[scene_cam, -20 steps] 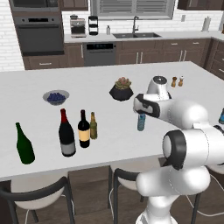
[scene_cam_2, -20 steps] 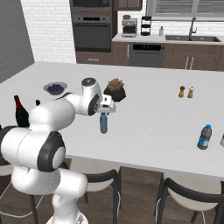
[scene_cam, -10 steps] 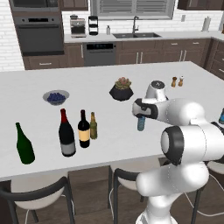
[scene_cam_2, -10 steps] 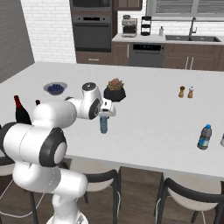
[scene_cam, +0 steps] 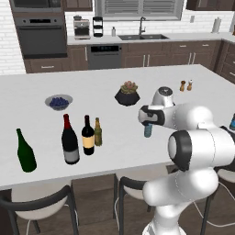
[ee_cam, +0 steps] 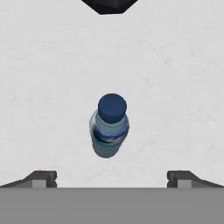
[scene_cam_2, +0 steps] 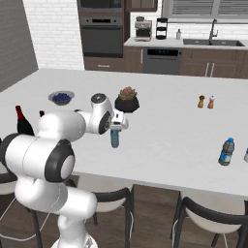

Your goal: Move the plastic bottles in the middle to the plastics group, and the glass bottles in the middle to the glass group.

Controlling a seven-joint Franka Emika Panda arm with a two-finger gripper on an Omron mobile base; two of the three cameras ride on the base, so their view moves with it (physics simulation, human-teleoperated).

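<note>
Your gripper (ee_cam: 112, 177) hung wide open above the plastic bottle (ee_cam: 109, 127), grasping nothing; an off-centre descent risked tipping it

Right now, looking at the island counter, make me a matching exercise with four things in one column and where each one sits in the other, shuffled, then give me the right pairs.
Things
1. plastic bottle
2. green wine bottle
3. bowl of blueberries
4. salt and pepper shakers

Places
A. at the far left end of the bottle row, in the left base view
B. on the far side of the counter, toward the sink wall
C. upright, directly under the open gripper
D. behind the wine bottles, left of the potted plant, in the left base view

Pairs: 1-C, 2-A, 3-D, 4-B
</note>
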